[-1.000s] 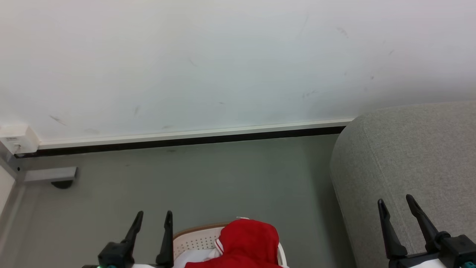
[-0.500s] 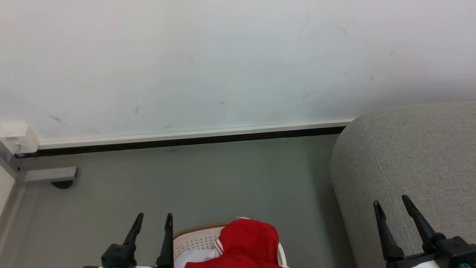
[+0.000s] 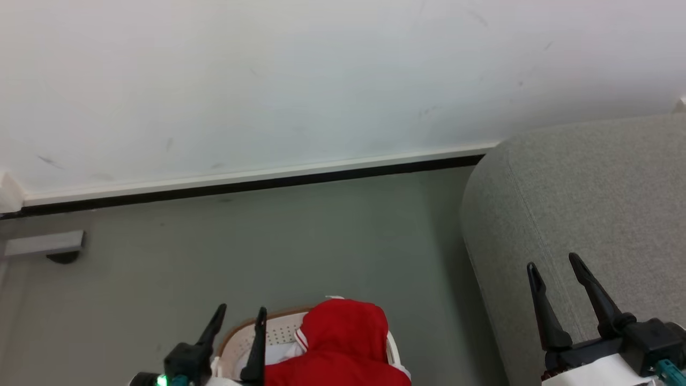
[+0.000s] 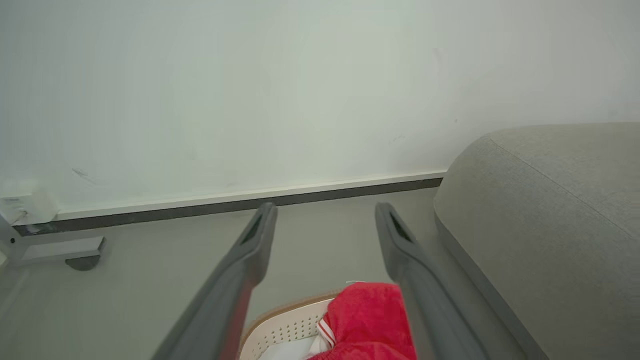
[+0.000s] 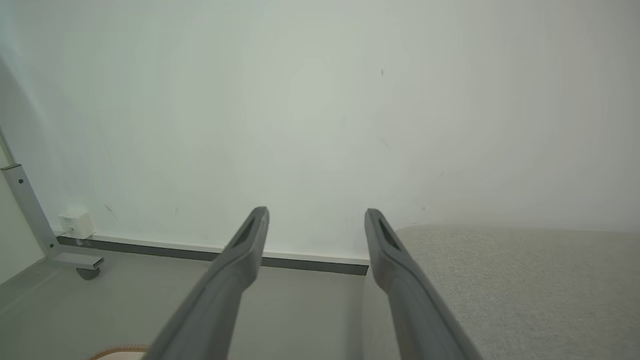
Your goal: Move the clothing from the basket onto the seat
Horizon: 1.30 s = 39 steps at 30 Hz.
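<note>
We see the clothing [image 3: 343, 346] sitting in the basket [image 3: 244, 338] at the bottom centre of the head view: a soft red mound, crumpled, heaped above the rim, with white stripe trim at its left edge and some white fabric just under it. It covers the basket's right side; on the left we see the cream perforated wall and brown rim. The basket stands on the grey floor [image 3: 321, 241], near the seat [image 3: 589, 193] but not touching, with a strip of floor between them. The seat is on the right, grey woven fabric with a rounded corner, its far end against the white wall [image 3: 321, 80] and dark baseboard [image 3: 257, 182]. The left gripper [image 3: 241, 310] hangs over the basket's left rim, just beside the red mound, fingers spread wide with nothing between them. The right gripper [image 3: 552, 262] hangs over the seat's near edge, fingers also spread wide and empty. A grey bracket foot [image 3: 45, 244] sits on the floor at far left.
</note>
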### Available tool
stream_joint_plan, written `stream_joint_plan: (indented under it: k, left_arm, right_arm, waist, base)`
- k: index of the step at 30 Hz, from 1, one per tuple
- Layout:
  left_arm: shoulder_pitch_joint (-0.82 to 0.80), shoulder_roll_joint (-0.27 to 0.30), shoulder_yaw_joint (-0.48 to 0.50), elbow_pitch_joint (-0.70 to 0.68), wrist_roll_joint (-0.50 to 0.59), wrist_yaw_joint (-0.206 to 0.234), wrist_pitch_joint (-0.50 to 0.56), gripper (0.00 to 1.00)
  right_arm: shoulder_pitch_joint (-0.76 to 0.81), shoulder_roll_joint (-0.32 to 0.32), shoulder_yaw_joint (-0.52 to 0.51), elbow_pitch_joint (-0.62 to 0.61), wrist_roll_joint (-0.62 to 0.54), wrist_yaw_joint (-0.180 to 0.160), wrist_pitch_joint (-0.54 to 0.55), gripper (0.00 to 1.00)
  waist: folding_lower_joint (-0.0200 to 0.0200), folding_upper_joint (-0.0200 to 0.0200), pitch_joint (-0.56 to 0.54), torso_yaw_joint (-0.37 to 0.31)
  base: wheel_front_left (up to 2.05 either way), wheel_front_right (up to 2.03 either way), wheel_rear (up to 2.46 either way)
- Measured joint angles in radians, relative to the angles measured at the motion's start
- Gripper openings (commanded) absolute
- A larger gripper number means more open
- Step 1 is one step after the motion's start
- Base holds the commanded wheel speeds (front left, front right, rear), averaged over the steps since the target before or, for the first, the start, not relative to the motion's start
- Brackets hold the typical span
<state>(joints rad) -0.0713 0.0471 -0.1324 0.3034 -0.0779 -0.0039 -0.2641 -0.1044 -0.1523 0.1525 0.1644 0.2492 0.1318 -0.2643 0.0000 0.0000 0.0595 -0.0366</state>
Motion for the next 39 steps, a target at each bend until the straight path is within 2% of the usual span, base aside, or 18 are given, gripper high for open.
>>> stream_joint_plan:
  k: [6,13,17,22,30,38,39]
  left_arm:
    - [-0.103,0.005,-0.058,0.18,0.009,-0.075,0.001,1.0]
    - [-0.302,0.033,-0.119,0.39,0.021,-0.109,0.115,1.0]
    - [-0.403,0.045,-0.152,0.485,0.02,-0.119,0.196,1.0]
    - [-0.507,0.088,-0.183,0.594,0.017,-0.122,0.277,1.0]
    - [-0.643,0.149,-0.205,0.712,0.015,-0.123,0.313,1.0]
    - [-0.73,0.163,-0.269,0.791,0.016,-0.124,0.332,1.0]
    - [-0.735,0.163,-0.284,0.797,0.016,-0.124,0.332,0.71]
  right_arm:
    - [-0.06,0.019,0.021,-0.055,0.002,0.0,0.0,1.0]
    - [-0.148,0.046,0.057,-0.117,0.002,0.0,0.0,1.0]
    - [-0.198,0.065,0.073,-0.151,0.006,0.0,0.0,1.0]
    - [-0.254,0.088,0.098,-0.185,0.009,0.0,0.0,1.0]
    - [-0.336,0.098,0.117,-0.232,0.027,0.0,0.0,1.0]
    - [-0.366,0.099,0.134,-0.261,0.053,0.0,0.0,1.0]
    - [-0.366,0.099,0.133,-0.263,0.053,0.0,0.0,1.0]
  waist:
    - [0.0001,0.0,0.089,-0.048]
    - [0.0001,0.0,0.236,-0.115]
    - [0.0002,0.0,0.33,-0.156]
    - [0.0003,0.0,0.449,-0.208]
    - [0.0003,0.0,0.63,-0.281]
    - [0.0002,0.0,0.774,-0.321]
    - [0.0002,0.0,0.787,-0.324]
  base:
    - [0.0,0.0,0.0]
    - [0.0,0.0,0.0]
    - [0.0,0.0,0.0]
    - [0.0,0.0,0.0]
    - [0.0,0.0,0.0]
    - [0.0,0.0,0.0]
    - [0.0,0.0,0.0]
